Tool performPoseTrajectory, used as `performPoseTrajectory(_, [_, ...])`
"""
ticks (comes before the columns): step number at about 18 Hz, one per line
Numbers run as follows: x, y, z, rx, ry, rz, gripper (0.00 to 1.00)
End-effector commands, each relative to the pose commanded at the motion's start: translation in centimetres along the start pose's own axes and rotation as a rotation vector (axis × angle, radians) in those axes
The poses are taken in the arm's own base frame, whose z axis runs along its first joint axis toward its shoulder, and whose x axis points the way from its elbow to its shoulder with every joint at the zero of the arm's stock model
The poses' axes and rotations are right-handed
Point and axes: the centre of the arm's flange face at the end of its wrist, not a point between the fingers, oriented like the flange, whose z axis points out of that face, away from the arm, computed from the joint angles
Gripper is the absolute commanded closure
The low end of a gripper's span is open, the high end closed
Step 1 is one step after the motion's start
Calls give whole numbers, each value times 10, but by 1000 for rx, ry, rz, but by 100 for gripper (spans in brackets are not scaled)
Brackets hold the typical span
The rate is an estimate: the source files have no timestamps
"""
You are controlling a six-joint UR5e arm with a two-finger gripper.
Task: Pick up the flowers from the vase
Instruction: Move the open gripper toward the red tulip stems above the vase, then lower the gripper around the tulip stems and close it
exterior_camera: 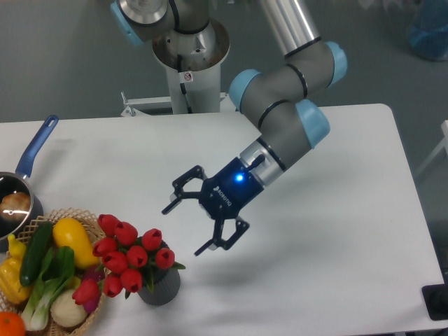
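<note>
On the white table, our black two-finger gripper hangs wide open, empty, right of the red tulip flowers; clipping them could topple the ribbed grey vase.

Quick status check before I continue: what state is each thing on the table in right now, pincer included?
pincer: open, empty, in the air right of the flowers
flowers: standing in the vase, not gripped
vase: upright on the table, beside the basket
basket: full of vegetables
pan: on the table's left edge, something inside
</note>
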Motion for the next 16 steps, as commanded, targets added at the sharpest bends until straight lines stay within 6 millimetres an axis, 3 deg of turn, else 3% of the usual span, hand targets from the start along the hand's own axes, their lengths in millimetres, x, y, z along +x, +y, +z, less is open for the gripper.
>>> performPoseTrajectory(7, [-13,5,35,-11,38,24,0])
performPoseTrajectory(11, [-4,4,56,-20,68,38,0])
performPoseTrajectory(13, [-2,5,60,-22,75,36,14])
performPoseTrajectory(16, [8,4,71,-27,94,41,53])
